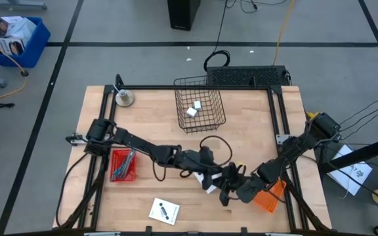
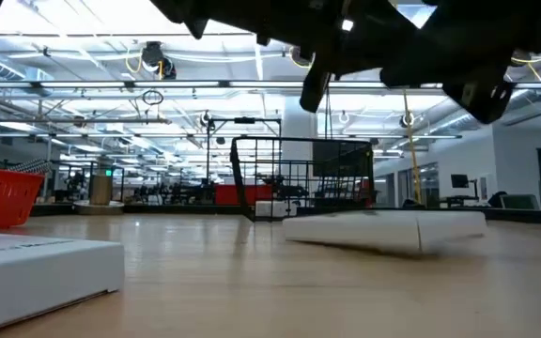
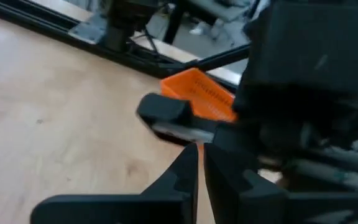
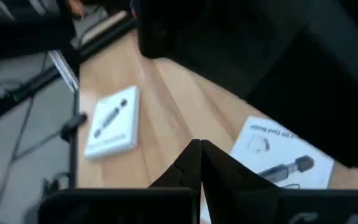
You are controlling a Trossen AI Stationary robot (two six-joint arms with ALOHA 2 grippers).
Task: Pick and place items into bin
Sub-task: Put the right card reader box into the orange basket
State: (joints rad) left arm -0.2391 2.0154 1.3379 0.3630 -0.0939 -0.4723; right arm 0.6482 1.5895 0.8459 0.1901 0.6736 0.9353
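Note:
My left gripper [image 1: 223, 176] hovers over the table's near middle, shut and empty. My right gripper [image 1: 230, 195] is shut and bare just beside it, toward the near edge, above a white card [image 4: 283, 155]. This card lies flat on the table, partly under both arms [image 1: 207, 183]. A second white card [image 1: 164, 211] lies flat near the front edge. The wire bin [image 1: 200, 108] stands at the far middle with small white blocks [image 1: 194, 108] on its floor. My left gripper has the right gripper just beyond its fingertips [image 3: 188, 165]. The fingers come at it nearly level from the table's left. It is clear of the table.
A red tray [image 1: 122, 164] with tools in it sits at the left. An orange container [image 1: 270, 196] stands at the near right, close behind my right arm. A black arm cable [image 1: 215, 145] loops in the air above the table. A metal weight [image 1: 125, 98] stands far left.

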